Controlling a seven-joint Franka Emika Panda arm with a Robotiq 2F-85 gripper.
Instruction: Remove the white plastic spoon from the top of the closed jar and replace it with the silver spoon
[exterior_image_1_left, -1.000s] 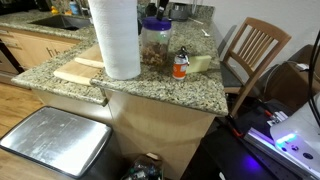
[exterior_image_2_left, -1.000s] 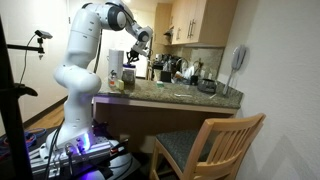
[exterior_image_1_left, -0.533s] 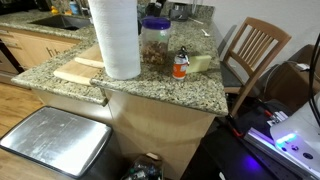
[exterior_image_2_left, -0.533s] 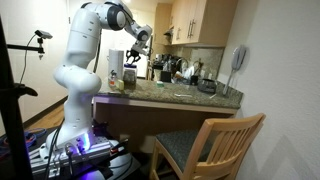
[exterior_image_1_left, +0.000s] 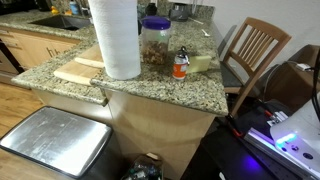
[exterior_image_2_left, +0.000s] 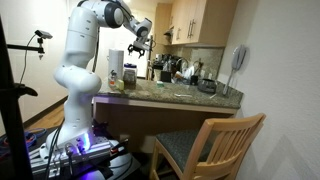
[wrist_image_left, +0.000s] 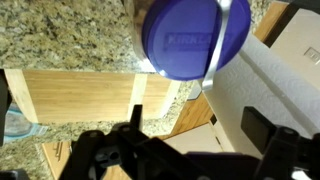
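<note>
Paper towel roll (exterior_image_1_left: 116, 40), wooden chair (exterior_image_1_left: 256, 48)

I can read only "KIRKL" for certain. Just beyond my gripper (wrist_image_left: 190, 135), the blue lid of the closed jar (wrist_image_left: 180, 40) bears a raised rectangular mark with this lettering. Beside the jar, the small bottle (exterior_image_1_left: 180, 66) has an orange label too small to read.

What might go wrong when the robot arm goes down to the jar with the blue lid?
The paper towel roll stands tall right beside the closed jar, so the open gripper might bump it on the way down. The small orange-labelled bottle on the jar's other side looks easy to tip. In the wrist view the blue lid sits off at the top edge, not centred, so a grab might miss.
</note>
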